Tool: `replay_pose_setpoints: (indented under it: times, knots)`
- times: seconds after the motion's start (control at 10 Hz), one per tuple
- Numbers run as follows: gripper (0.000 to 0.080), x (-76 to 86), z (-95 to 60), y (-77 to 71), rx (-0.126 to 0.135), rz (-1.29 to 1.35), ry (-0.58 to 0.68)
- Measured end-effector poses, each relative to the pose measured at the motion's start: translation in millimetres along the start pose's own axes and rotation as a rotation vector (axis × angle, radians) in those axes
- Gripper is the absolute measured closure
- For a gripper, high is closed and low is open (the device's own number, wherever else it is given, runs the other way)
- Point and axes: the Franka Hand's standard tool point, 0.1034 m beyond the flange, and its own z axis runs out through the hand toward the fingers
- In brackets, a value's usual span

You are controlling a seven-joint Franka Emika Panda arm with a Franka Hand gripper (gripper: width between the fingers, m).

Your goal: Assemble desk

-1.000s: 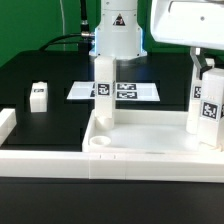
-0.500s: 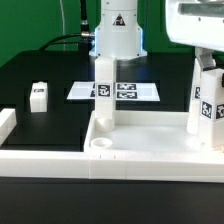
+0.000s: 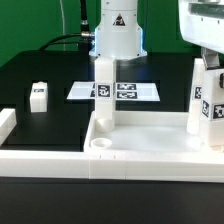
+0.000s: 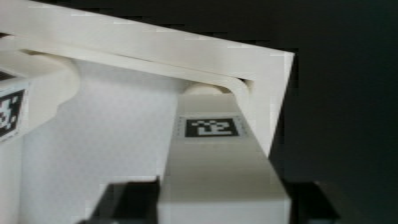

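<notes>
The white tray-like tabletop lies upside-down-open at the front, rim up. One leg stands upright in its back corner on the exterior view's left. Two legs stand close together at the exterior view's right: one stands free, the other is under my gripper. In the wrist view my gripper is shut on this tagged leg, which reaches down to the tabletop's corner. A loose leg lies on its side on the black table at the left.
The marker board lies flat behind the tabletop. A long white border rail runs along the front and turns up at the left. The robot base stands at the back.
My gripper has turned in place, still over the right-hand leg. The tabletop and the other legs have not moved.
</notes>
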Motion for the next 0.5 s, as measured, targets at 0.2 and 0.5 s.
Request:
replay_pose_setpoints:
  times: [0.2, 0.5]
  knots:
    - [0.0212, -2.2, -0.8, 0.9, -0.027, -0.083, -0.008]
    - [0.0153, -2.0, -1.5, -0.6, -0.025, -0.275, -0.011]
